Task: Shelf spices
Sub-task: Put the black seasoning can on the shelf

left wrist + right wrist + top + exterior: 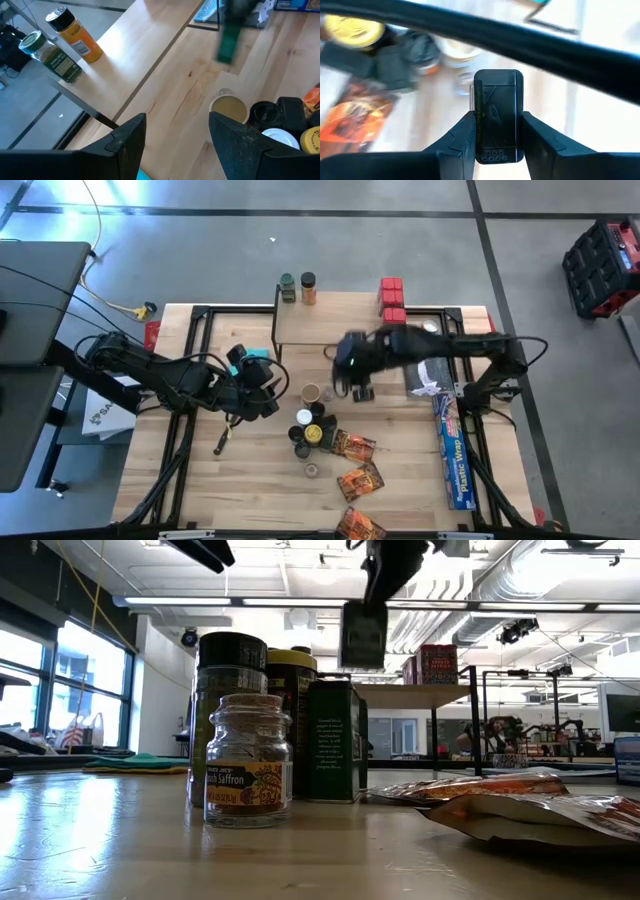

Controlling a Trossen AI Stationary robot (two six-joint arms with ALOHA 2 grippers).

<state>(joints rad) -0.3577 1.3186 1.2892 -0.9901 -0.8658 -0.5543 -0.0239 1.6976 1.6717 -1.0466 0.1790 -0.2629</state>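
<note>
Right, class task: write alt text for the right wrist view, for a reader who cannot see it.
The right hand grips a dark green rectangular spice tin between its two dark fingers, lifted above the light wooden tabletop. Below lie blurred round spice jars and an orange-brown flat packet.

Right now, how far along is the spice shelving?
Done: two jars and red boxes sit on the shelf. In hand: the right gripper holds a dark green tin lifted off the table. Left: the jar cluster and packets lie on the table. The left gripper waits open nearby.
</note>
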